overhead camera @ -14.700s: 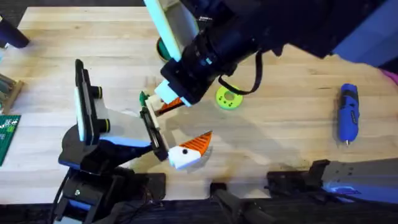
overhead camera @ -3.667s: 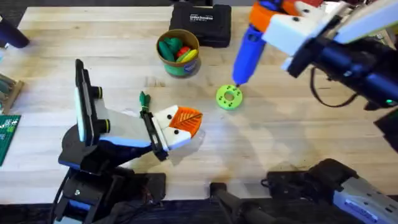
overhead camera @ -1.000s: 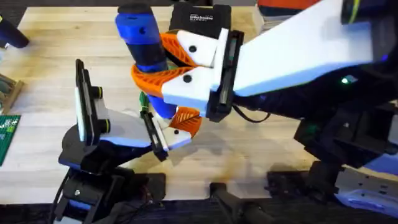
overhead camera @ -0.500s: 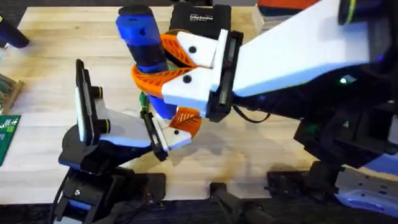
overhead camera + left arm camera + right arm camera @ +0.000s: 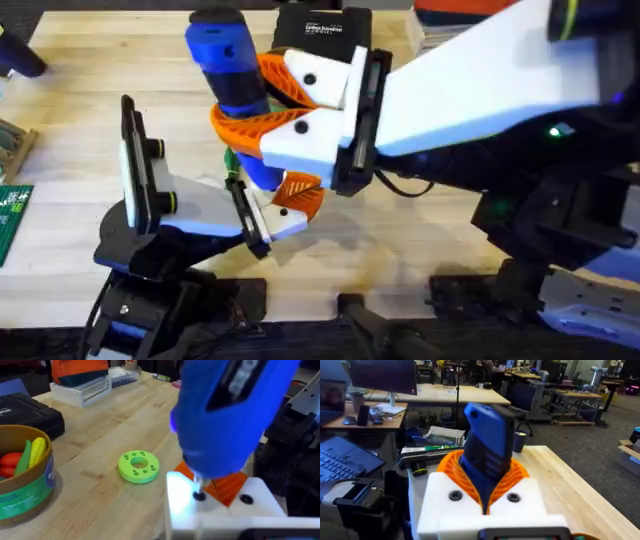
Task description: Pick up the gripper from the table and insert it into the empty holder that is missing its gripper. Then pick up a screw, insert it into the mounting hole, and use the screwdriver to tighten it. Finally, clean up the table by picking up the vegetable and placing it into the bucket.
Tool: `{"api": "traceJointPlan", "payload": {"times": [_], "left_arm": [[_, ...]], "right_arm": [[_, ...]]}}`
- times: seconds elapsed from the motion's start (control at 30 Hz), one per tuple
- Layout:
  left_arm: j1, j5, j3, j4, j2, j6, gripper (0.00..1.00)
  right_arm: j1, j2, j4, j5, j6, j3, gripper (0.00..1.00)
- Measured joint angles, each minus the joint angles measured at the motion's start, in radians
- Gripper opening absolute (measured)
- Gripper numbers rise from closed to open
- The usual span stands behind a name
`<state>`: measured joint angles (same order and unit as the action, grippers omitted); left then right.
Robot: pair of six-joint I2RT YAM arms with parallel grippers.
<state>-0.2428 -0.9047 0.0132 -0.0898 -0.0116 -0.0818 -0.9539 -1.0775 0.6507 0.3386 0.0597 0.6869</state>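
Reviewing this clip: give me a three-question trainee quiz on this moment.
1. True or false: the right gripper is clamped on the blue screwdriver.
2. What does the screwdriver bit touch? A) the green disc B) a screw on the white mount C) the table
3. Name one toy visible in the bucket.

Key: 1 true. 2 B. 3 a yellow corn cob.
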Motion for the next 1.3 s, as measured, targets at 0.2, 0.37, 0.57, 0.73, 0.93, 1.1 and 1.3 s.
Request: {"api": "traceJointPlan", "payload": {"times": [0.2,0.37,0.57,0.73,0.93,1.1,1.3], "left_arm": [[0.000,0.000,0.000,0.000,0.000,0.000,0.007],[0.000,0.000,0.000,0.000,0.000,0.000,0.007],[0.000,0.000,0.000,0.000,0.000,0.000,0.007],[0.000,0.000,0.000,0.000,0.000,0.000,0.007],[0.000,0.000,0.000,0.000,0.000,0.000,0.007],[0.000,0.000,0.000,0.000,0.000,0.000,0.007],[0.000,0.000,0.000,0.000,0.000,0.000,0.007]], "right_arm": [[0.001,0.004,0.173,0.000,0.005,-0.008,0.029],[0.015,0.016,0.159,0.000,0.012,-0.008,0.029],[0.087,0.020,0.054,-0.009,0.083,-0.008,0.029],[0.244,0.020,-0.188,-0.144,0.296,-0.008,0.029],[0.491,-0.019,-0.523,-0.324,0.727,-0.008,0.029],[0.655,-0.130,-0.603,-0.417,1.012,-0.008,0.029],[0.769,-0.253,-0.599,-0.460,1.192,-0.008,0.029]]}}
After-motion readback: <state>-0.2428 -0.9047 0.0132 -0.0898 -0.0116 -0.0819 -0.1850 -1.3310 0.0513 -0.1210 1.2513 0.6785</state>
